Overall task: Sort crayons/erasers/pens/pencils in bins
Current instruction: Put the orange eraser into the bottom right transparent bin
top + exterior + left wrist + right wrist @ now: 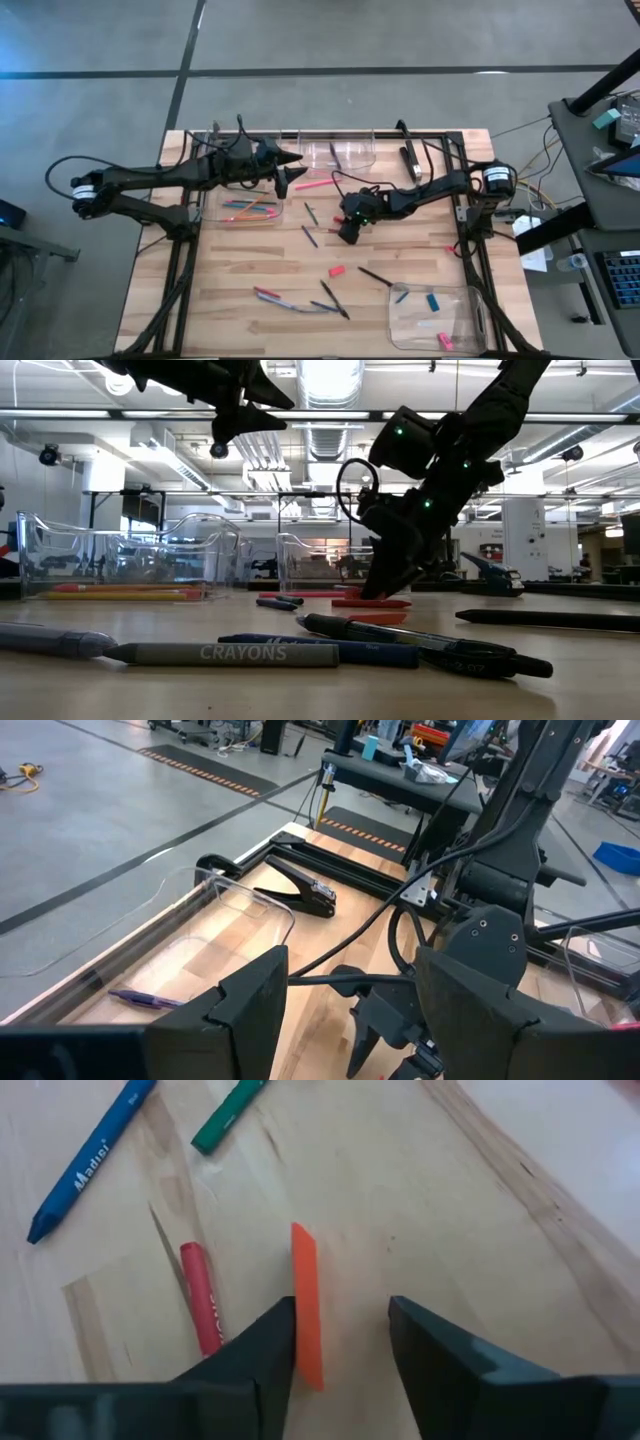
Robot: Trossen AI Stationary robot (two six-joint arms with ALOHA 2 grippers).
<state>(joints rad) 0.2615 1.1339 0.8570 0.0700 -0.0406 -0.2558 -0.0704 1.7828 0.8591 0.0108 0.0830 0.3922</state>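
An orange eraser (307, 1310) lies flat on the wooden table between the open fingers of my right gripper (342, 1350), close beside one finger (270, 1350). The gripper (349, 233) slants down at mid-table, its fingertips almost on the wood (385, 585). A red crayon (203, 1295), a blue one (85, 1165) and a green one (230, 1115) lie just beyond it. My left gripper (290, 178) hangs open and empty, high above the pencil bin (250, 210). Another bin (200, 935) holds a purple pen (145, 1000). A third bin (435, 315) holds erasers. My right gripper has the orange eraser's near end (310, 1370) right beside the inner side of one finger; whether it touches, I cannot tell. The fingers slant down from the table's right and lie along the eraser. The eraser rests flat on the table.
Dark pens (310, 237) (375, 277) (335, 300), a pink eraser (337, 270) and a pink stick (315, 184) lie loose on the table. More crayons and pens (285, 300) lie near the front edge. A black clamp (408, 160) lies at the far right.
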